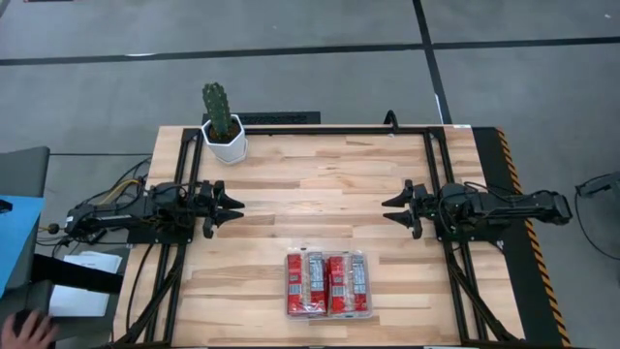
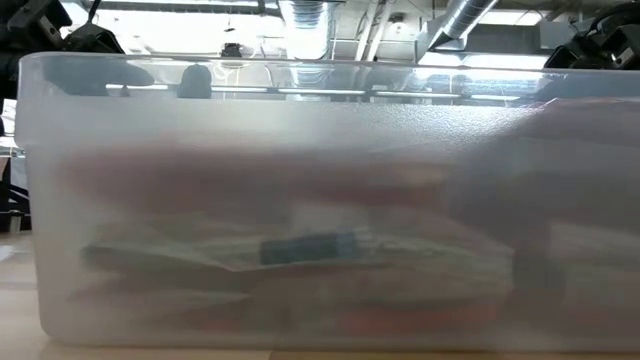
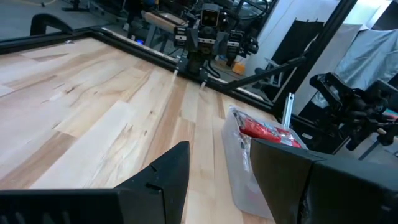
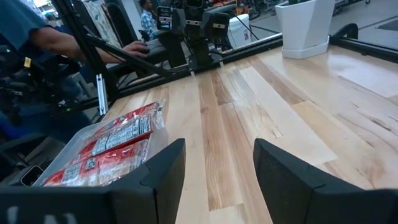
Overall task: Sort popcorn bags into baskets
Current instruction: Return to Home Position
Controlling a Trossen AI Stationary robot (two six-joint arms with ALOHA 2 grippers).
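High view: the clear tray (image 1: 370, 291) sits at the middle of the wooden table's (image 1: 320, 184) edge, opposite the side with the cactus pot (image 1: 225, 143). The red popcorn bags (image 1: 326, 281) lie side by side inside it. The left gripper (image 1: 235, 207) and right gripper (image 1: 387, 209) hang near the table's left and right edges.

Low view: the tray's wall fills the frame, with the bags a red blur behind it.

Left wrist view: the left gripper's jaws stand apart, empty.

Right wrist view: its jaws are likewise spread, holding nothing.
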